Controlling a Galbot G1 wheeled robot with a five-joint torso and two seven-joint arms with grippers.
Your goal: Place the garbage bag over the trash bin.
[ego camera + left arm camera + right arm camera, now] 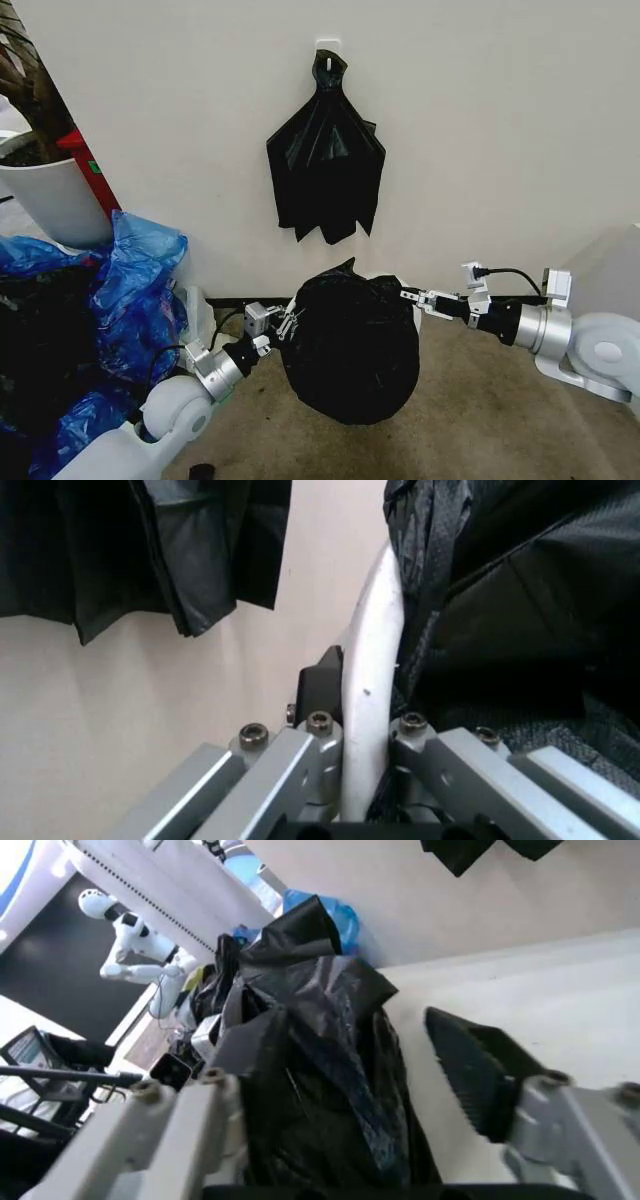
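Observation:
The glossy black garbage bag [350,345] is draped over the trash bin against the wall and hides nearly all of it. The bin's white rolled rim [368,667] shows in the left wrist view, with bag plastic [500,615] along one side of it. My left gripper [290,322] is at the bin's left edge. There the left gripper [365,724] is shut across the rim. My right gripper [408,295] is at the bin's upper right edge. It is closing [340,1065], its fingers about half open, with crumpled bag [320,1065] between them.
A fan-shaped bunch of black bags [325,170] hangs from a wall hook above the bin. Bright blue plastic bags [130,290] are piled to the left, with a white plant pot [55,200] behind them. Bare floor [500,420] lies to the right and front.

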